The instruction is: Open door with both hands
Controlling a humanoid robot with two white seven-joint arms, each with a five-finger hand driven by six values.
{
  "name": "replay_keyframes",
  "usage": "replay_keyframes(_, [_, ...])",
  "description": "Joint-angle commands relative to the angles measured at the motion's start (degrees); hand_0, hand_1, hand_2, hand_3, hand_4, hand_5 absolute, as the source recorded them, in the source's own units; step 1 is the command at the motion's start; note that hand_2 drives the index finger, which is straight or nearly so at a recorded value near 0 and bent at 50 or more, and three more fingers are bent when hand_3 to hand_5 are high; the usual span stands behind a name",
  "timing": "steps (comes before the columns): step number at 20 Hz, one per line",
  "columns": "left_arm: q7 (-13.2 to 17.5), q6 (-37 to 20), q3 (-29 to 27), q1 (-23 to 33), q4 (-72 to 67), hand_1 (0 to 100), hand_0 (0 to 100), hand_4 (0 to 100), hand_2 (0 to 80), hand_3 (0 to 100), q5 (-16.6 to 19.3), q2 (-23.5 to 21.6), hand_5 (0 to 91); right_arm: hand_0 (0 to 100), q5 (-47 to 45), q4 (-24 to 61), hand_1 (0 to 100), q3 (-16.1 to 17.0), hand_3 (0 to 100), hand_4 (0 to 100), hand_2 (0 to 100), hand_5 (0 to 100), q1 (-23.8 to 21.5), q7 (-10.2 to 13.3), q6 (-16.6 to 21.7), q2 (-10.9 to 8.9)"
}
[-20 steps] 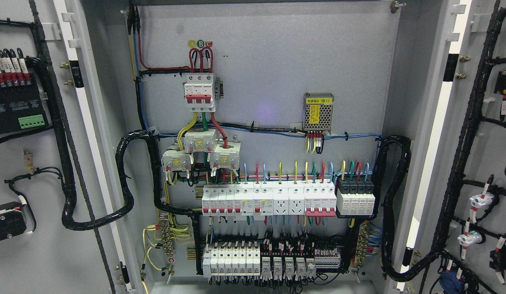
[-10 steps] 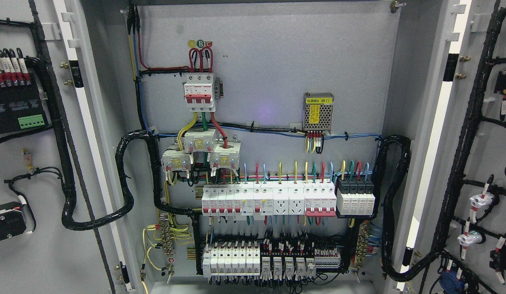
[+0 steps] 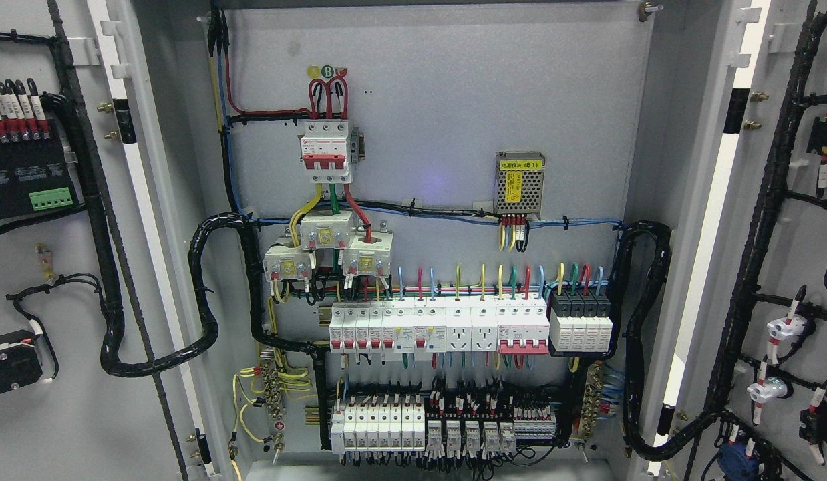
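cabinet: grey steel electrical cabinet [image 3: 681, 80] filled the frame; no floor or room visible beyond it.
back panel: grey mounting plate [image 3: 440, 100] at frame centre, bare in its upper half.
left door: left door [image 3: 66, 427] stood swung wide open at the left edge of frame, inner face toward camera.
right door: right door [image 3: 804, 254] likewise wide open at the right edge, inner face showing.
hands: neither robot hand nor arm was in frame, so finger state could not be told; nothing touched either door.
main breaker: red-and-white breaker [image 3: 327, 150] upper centre-left, red looped wires above it.
power supply: small mesh-cased module [image 3: 520, 184] with yellow label, right of centre.
breaker row: row of white breakers [image 3: 440, 327] across the middle, coloured wires entering from above.
lower terminals: second row of white blocks and relays [image 3: 413, 424] near the bottom edge.
cable looms: black wrapped loom [image 3: 203, 287] curved from left door into the cabinet; a matching loom [image 3: 644, 334] ran on the right side.
left door gear: black module with green connector [image 3: 26, 180] upper left.
cut off: both doors ran out of frame at the sides; cabinet bottom cropped.
unclear: print on labels was too small to read; door outer handles faced away, not visible.
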State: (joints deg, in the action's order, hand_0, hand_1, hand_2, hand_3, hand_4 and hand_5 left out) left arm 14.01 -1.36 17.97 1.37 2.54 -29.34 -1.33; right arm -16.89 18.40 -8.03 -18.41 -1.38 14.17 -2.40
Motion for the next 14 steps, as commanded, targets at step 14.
replay_keyframes(14, [-0.04,1.01,-4.26,0.48,-3.42,0,0,4,0.0,0,0.16,2.47,0.0,0,3.88,-11.2,0,2.67,0,0,0,0,9.36,2.78,-13.72,1.96])
